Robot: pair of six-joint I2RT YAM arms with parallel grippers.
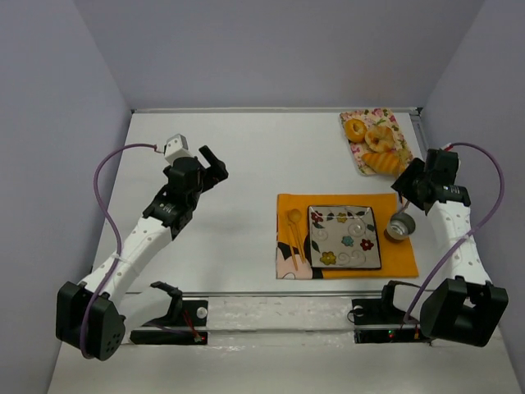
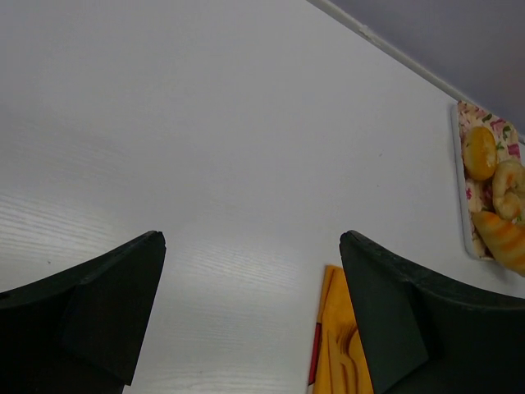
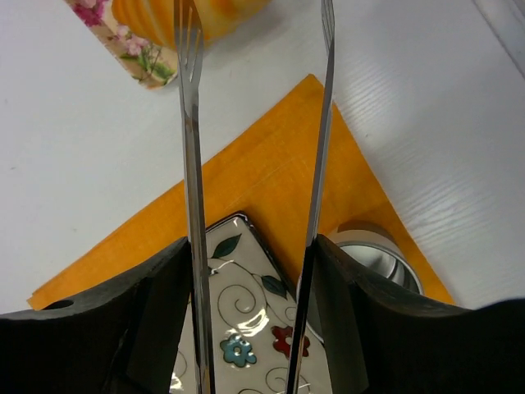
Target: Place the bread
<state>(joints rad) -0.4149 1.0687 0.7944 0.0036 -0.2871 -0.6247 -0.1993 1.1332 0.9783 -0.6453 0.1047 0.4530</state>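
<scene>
White table (image 1: pixel 246 156), croissant (image 1: pixel 381 162) just beyond tongs (image 3: pixel 190 164) clamped in right hand (image 3: pixel 253 263).

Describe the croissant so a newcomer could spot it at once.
On the table, look to the far right corner, where a flowered tray holds three pastries. The croissant lies at the tray's near end; unlike the round bun and the ring pastry, it is long and ridged.
</scene>
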